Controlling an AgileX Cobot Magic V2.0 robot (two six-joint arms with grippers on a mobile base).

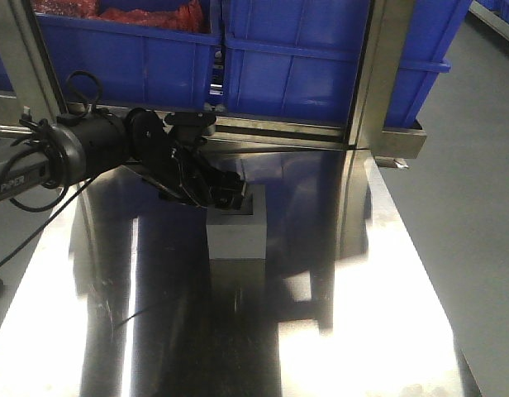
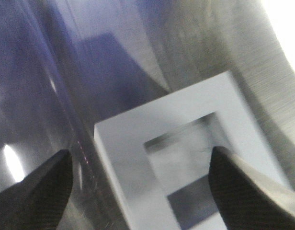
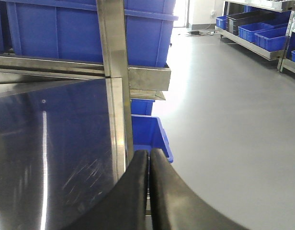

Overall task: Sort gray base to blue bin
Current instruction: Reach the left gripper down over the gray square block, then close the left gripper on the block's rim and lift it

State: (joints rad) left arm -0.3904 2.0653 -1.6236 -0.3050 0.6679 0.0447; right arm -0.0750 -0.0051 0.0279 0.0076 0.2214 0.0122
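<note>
**Left tool wide at the gray base, right tool closed at the desk edge**

You had the left tool (image 2: 141,158) spread wide and low at the gray base (image 1: 238,236). In the left wrist view, 1 finger (image 2: 37,196) sat outside the block's wall, over bare desk (image 1: 362,331). The other finger (image 2: 253,191) overlapped the far side of the square recess, which faced up toward the tool. 1 wall of the block and most of the recess lay between the 2 fingers. That view was blurred, so you could not tell whether either finger touched the block.

The gray base stood upright on the steel desk, directly under the tool's tip, with its lower edge on the desk surface.

Up past the tool, on the steel rack (image 1: 370,124) at the back of the desk, sat a blue bin (image 1: 296,70). Beside it was a second bin (image 1: 130,66) holding red material (image 1: 147,12).

Your right tool (image 3: 148,158) had its 2 black fingers pressed flat together. It hung beside the desk edge. Ahead of it rose a steel post (image 3: 111,72). Just past its tip, below desk level, sat a lower bin (image 3: 150,136), next to the gray floor (image 3: 224,143). Far ahead and off to its right, shelves carried more bins (image 3: 274,38).
</note>
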